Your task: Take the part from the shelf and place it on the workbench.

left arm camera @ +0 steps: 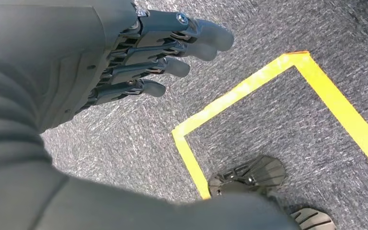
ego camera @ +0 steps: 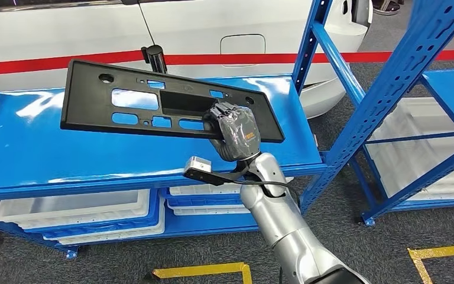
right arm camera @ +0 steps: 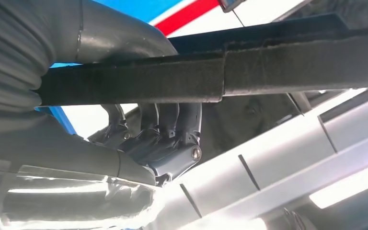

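Note:
The part is a long flat black plastic panel (ego camera: 124,100) with several cut-outs, tilted above the blue shelf top (ego camera: 47,148). My right hand (ego camera: 233,130) grips its near edge towards the right end. In the right wrist view the fingers (right arm camera: 163,129) curl around the panel's dark edge (right arm camera: 211,76) and the thumb lies over it. My left hand (left arm camera: 143,52) hangs over the grey carpet with its fingers apart and nothing in it.
White bins (ego camera: 77,210) sit on the lower shelf level. A second blue rack (ego camera: 425,118) stands to the right, holding a white bin (ego camera: 425,148). A white car body (ego camera: 183,35) is behind, with a red barrier belt in front of it. Yellow floor tape (left arm camera: 249,91) marks the carpet.

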Action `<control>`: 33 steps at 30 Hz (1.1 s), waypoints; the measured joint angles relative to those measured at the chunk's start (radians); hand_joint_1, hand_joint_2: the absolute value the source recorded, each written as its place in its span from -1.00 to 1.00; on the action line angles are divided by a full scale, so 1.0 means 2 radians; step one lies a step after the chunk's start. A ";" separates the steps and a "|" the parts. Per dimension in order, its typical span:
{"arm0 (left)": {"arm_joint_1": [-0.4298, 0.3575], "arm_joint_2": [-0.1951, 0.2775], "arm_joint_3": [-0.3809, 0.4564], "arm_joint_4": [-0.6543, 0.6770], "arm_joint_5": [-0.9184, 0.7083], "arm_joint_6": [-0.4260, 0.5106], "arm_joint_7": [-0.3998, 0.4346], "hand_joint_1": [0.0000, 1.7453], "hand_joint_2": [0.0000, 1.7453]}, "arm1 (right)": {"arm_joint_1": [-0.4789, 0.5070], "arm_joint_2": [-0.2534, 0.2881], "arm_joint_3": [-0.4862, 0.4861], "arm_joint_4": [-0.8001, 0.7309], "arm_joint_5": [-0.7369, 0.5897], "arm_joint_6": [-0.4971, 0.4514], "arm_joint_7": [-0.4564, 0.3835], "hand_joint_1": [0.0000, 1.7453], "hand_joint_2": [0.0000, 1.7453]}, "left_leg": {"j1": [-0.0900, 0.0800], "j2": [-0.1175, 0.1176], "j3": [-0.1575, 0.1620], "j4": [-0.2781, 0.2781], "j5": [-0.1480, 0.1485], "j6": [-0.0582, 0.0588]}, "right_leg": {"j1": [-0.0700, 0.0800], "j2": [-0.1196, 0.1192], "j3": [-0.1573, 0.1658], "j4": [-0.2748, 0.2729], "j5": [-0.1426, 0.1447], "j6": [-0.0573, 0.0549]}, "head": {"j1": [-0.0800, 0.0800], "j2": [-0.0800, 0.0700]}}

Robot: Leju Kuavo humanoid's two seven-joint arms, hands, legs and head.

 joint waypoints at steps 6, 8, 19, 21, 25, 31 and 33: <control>0.000 0.000 0.000 0.000 0.000 0.000 0.000 -1.00 1.00 | 0.010 -0.009 0.012 -0.030 -0.005 0.000 0.000 1.00 1.00 | 0.000 0.000 0.000 0.000 0.000 0.000 | 0.000 0.000 0.000 0.000 0.000 0.000 | 0.000 0.000; 0.000 0.000 0.000 0.000 0.001 0.002 0.001 -1.00 1.00 | 0.013 -0.015 0.017 -0.041 -0.029 -0.002 -0.004 1.00 1.00 | 0.000 0.000 0.000 0.000 0.000 0.000 | 0.000 0.000 0.000 0.000 0.000 0.000 | 0.000 0.000; 0.015 0.007 0.023 0.000 0.033 0.028 0.000 -1.00 1.00 | 0.084 -0.149 0.044 -0.279 -0.256 0.061 -0.025 1.00 1.00 | -0.001 -0.001 0.000 0.000 -0.001 0.001 | 0.000 -0.001 0.000 -0.001 0.000 0.000 | 0.000 0.000; 0.017 0.008 0.029 0.000 0.037 0.032 -0.001 -1.00 1.00 | 0.113 -0.173 0.039 -0.328 -0.295 0.096 -0.033 1.00 1.00 | -0.001 -0.001 0.000 0.000 -0.001 0.002 | 0.000 -0.001 0.000 -0.002 0.000 0.000 | 0.000 0.000; 0.020 0.010 0.039 0.000 0.042 0.039 -0.001 -1.00 1.00 | 0.187 -0.214 0.014 -0.418 -0.390 0.165 -0.083 1.00 1.00 | -0.001 -0.001 0.000 0.000 -0.002 0.003 | 0.000 -0.001 0.000 -0.002 -0.001 0.001 | 0.000 0.000; 0.022 0.014 0.053 0.000 0.051 0.050 0.001 -1.00 1.00 | 0.288 -0.255 -0.023 -0.529 -0.449 0.244 -0.112 1.00 1.00 | -0.001 -0.001 0.000 0.000 -0.004 0.003 | 0.000 -0.001 0.000 -0.002 -0.002 0.001 | 0.000 0.000; 0.022 0.016 0.056 0.000 0.049 0.051 0.001 -1.00 1.00 | 0.319 -0.259 -0.035 -0.554 -0.455 0.267 -0.114 1.00 1.00 | -0.001 -0.001 0.001 0.000 -0.005 0.003 | 0.000 -0.001 0.000 -0.002 -0.002 0.001 | 0.000 0.000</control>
